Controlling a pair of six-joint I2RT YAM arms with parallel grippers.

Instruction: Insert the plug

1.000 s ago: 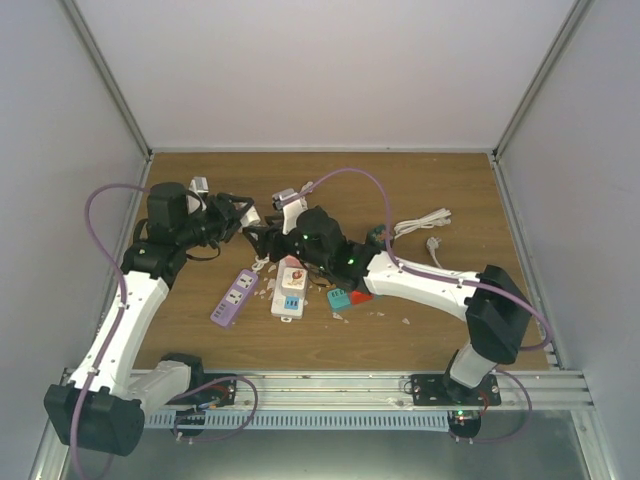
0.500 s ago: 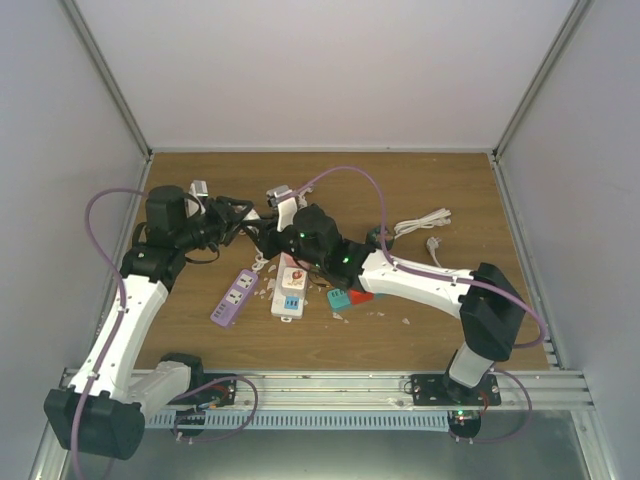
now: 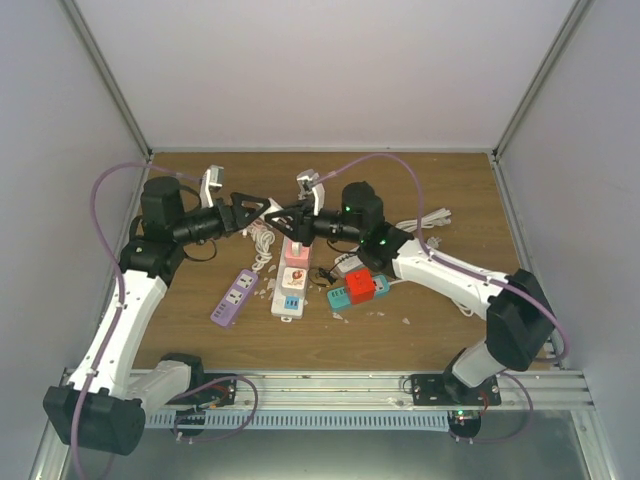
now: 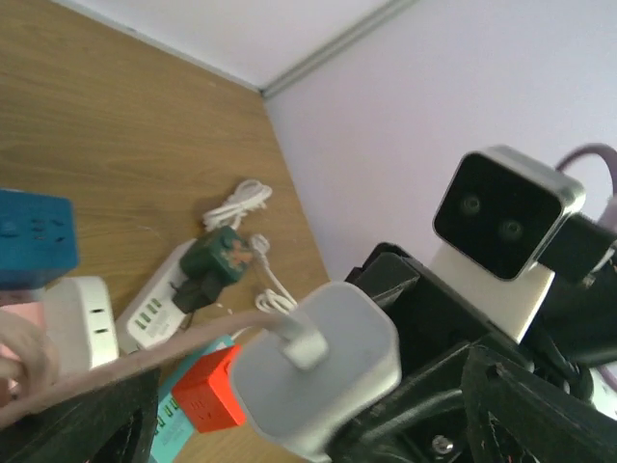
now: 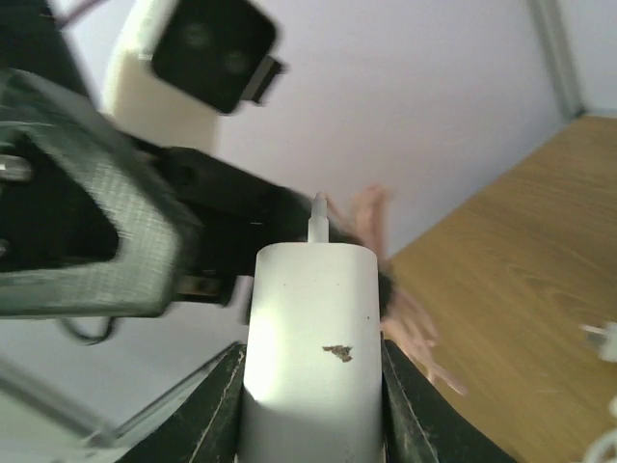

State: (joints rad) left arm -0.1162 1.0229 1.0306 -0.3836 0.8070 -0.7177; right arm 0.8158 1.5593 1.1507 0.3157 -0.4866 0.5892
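The plug (image 5: pixel 308 338) is a white charger block with a pale cable coming out of its end. My right gripper (image 5: pixel 308 415) is shut on it, one dark finger on each side, and holds it in the air above the table. In the left wrist view the plug (image 4: pixel 318 371) hangs just in front of my left gripper (image 4: pixel 308 429), whose jaws stand wide open on either side without touching it. From the top view the left gripper (image 3: pixel 268 207) and right gripper (image 3: pixel 292 217) meet tip to tip over the white power strip (image 3: pixel 291 280).
A purple power strip (image 3: pixel 232 297) lies left of the white one. A red socket cube (image 3: pixel 361 285) sits on a teal strip (image 3: pixel 345 296) to the right. A coiled white cable (image 3: pixel 425 222) lies far right. A green adapter (image 4: pixel 217 258) is plugged into another white strip (image 4: pixel 154 309).
The right gripper closed on the plug and the left gripper opened off it. Both grippers rose from the table, and the right arm swung to the right.
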